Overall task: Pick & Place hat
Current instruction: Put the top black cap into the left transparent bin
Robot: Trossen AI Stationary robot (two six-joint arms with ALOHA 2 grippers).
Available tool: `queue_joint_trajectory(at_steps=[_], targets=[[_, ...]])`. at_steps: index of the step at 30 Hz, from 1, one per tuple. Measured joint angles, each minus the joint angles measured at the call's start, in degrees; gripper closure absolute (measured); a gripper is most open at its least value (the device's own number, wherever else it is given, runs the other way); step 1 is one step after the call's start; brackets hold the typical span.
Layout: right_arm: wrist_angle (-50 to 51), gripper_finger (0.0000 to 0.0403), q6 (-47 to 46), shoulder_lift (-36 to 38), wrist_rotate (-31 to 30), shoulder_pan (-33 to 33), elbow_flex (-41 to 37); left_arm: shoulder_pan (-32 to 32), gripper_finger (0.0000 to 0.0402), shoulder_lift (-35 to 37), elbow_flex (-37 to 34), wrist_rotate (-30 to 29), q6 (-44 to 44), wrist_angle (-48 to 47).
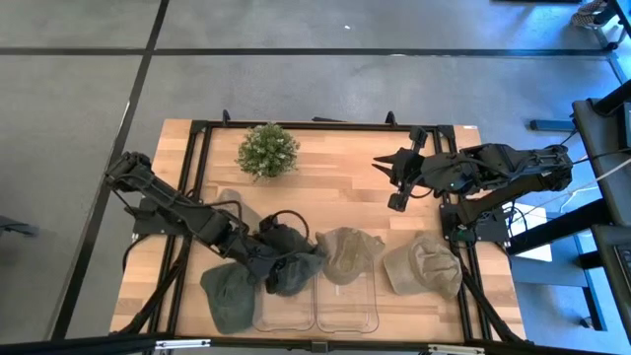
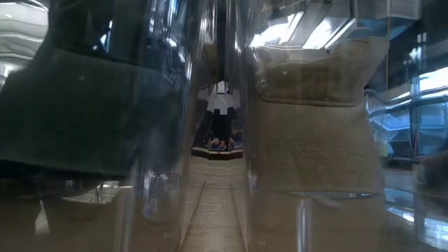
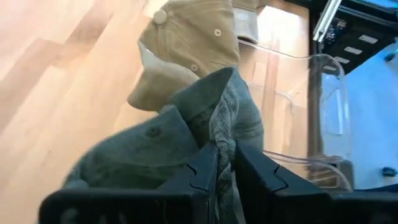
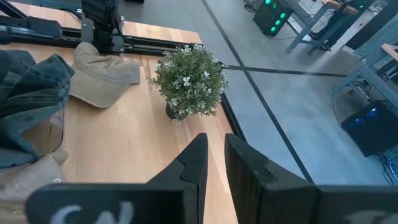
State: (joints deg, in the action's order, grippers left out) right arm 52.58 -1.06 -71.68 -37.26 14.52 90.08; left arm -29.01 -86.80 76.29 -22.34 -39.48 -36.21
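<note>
We record the left gripper [image 3: 225, 163] first: its two dark fingers [image 3: 200, 174] stand nearly together with a fold of a dark green hat [image 3: 186, 134] pinched between them, the cloth bunched up around the fingertips. In the high view that same left gripper [image 1: 264, 258] sits near the front of the wooden table [image 1: 335, 163], and the dark green hat [image 1: 294, 258] hangs over the left of two clear plastic bins [image 1: 286, 308], draped on its rim. We note a second green hat [image 1: 229, 294] lying flat on the table just beside that bin, on its left. A tan hat [image 1: 347, 251] rests on the back edge of the right clear bin [image 1: 347, 306], touching the dark green hat at its side; the left wrist view shows this tan hat [image 3: 189, 50] just beyond the held cloth, with the clear bin wall [image 3: 328, 106] near it. A further tan hat [image 1: 424, 266] lies flat to the right of the bins, close to the right arm's base. The right gripper [image 4: 214, 168] hangs over the table well apart from the hats, its fingers close together with only a slim gap and nothing between them; in the high view the right gripper [image 1: 386, 182] points toward the table's middle. A small potted plant [image 1: 267, 151] stands near the back edge of the table.
</note>
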Motion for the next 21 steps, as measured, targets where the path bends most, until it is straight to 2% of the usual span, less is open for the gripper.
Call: queue_joint_trajectory(at_steps=[5, 12, 21], targets=[[0.0, 0.0345, 0.0, 0.0, 0.0, 0.01, -0.01, 1.37, 0.035, 0.0, 0.0, 1.94, 2.91, -0.72], [0.0, 0.0345, 0.02, 0.0, 0.0, 0.0, 0.0, 1.41, 0.0354, 0.0, 0.0, 2.92, 4.95, -6.98], [-0.02, 0.0345, 0.02, 0.0, 0.0, 0.02, 0.0, 1.41, 0.0346, 0.0, 0.0, -0.74, 5.63, -10.93]])
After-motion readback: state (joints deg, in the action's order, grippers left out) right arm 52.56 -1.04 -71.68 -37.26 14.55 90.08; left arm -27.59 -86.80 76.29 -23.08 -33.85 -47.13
